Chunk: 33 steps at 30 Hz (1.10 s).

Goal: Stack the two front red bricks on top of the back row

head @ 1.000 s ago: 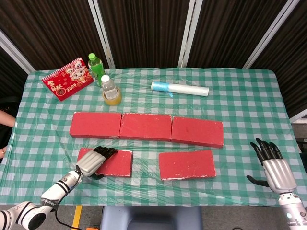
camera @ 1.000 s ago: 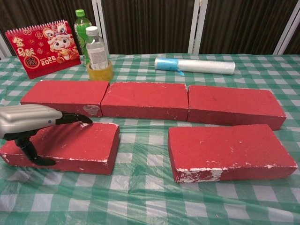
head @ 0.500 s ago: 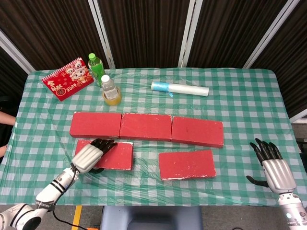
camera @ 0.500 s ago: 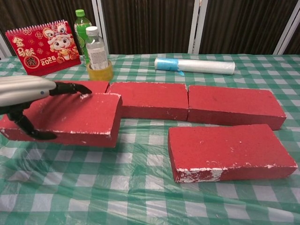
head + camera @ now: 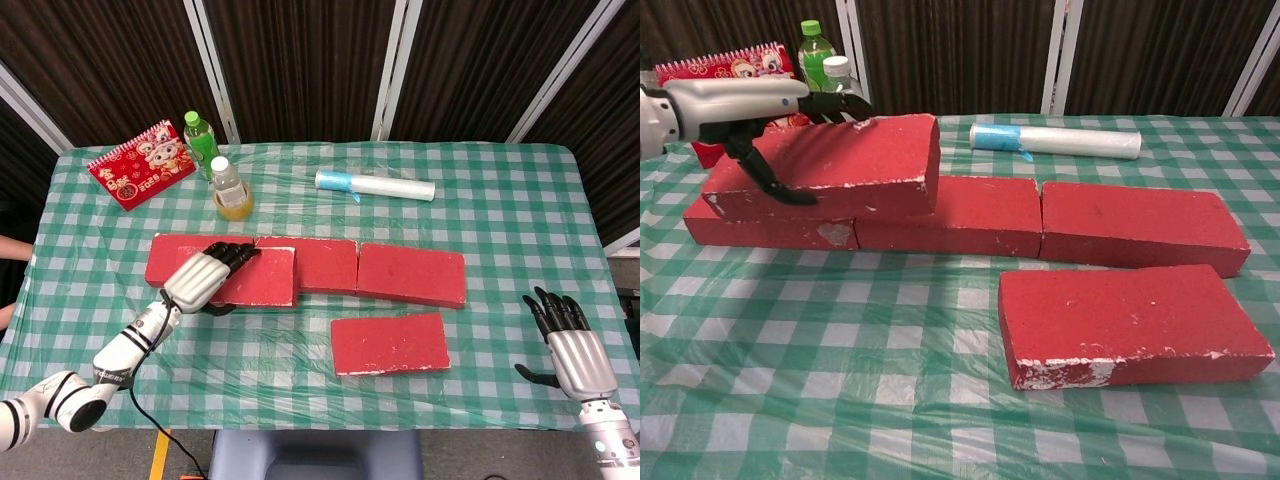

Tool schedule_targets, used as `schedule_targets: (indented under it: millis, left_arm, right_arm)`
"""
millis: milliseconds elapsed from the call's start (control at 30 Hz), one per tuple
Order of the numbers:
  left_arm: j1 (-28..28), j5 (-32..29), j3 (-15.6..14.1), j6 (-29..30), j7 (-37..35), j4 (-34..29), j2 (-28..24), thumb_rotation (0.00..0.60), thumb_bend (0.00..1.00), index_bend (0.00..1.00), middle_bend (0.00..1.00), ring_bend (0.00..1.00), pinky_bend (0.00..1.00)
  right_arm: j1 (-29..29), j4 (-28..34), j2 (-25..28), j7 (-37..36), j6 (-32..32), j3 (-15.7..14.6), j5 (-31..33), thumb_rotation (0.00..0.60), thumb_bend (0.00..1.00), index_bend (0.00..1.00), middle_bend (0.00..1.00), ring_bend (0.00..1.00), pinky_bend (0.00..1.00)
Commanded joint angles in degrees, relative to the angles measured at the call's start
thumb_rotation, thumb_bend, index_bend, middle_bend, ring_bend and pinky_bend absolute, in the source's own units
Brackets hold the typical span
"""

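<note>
1. Left hand (image 5: pixel 760 110) clamped on the left front brick (image 5: pixel 840 160), fingers over its far edge and thumb under the near face; the brick is carried above the left end of the back row (image 5: pixel 1040 215), overlapping the seam between the left and middle bricks.
2. Right hand (image 5: pixel 575 350) hovers over the right side of the tabletop (image 5: pixel 500 200), fingers spread, holding nothing.
3. Second front brick (image 5: pixel 1130 325) lies flat on the tabletop in front of the row's right end, untouched.
4. To place well: level the carried brick, which looks tilted in the chest view, square its long edges with the row, lower it until it bears fully, then withdraw the thumb without dragging it.
5. Against the frame half a second earlier: the brick has risen from just in front of the row and moved back over it; the right hand and second brick are unchanged.
</note>
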State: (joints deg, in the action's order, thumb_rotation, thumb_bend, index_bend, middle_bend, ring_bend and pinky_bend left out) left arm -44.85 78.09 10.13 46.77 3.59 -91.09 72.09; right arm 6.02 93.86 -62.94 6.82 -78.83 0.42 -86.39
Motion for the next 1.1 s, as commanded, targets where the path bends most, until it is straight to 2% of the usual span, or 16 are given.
schedule_targets:
  millis: [33,100,367,733,1100]
  left_arm:
    - [-2.8,-2.2,1.3,-3.3,-1.5,4.6,2.6,0.600,0.29,0.00,0.58,0.55,0.64]
    - [-5.4,-3.8,2.5,-6.1,-3.5,10.0,5.8,0.600,0.29,0.00,0.58,0.55,0.64]
    - [-9.7,-3.8,2.8,-9.7,-7.1,19.0,11.5,0.600,0.29,0.00,0.58,0.55,0.63]
    - [-12.1,-1.8,2.0,-9.7,-8.5,21.4,13.0,0.600,0.29,0.00,0.58,0.55,0.61]
    - [-12.6,-3.6,1.3,-9.4,-6.7,23.1,13.8,0.600,0.29,0.00,0.57,0.55,0.57]
  right_arm:
    - [0.2,-0.1,-0.2,0.7,0.4,0.3,0.8,0.600,0.24,0.00,0.00,0.00,0.00]
    - [0.4,-0.3,-0.5,1.4,1.2,0.7,2.1,0.600,0.24,0.00,0.00,0.00,0.00]
    - [0.9,-0.5,-0.9,2.6,2.2,1.2,3.9,0.600,0.24,0.00,0.00,0.00,0.00]
    - [1.2,-0.5,-1.0,3.1,3.0,1.5,5.1,0.600,0.24,0.00,0.00,0.00,0.00]
    - [1.4,-0.1,-0.9,3.6,3.4,1.3,5.5,0.600,0.24,0.00,0.00,0.00,0.00]
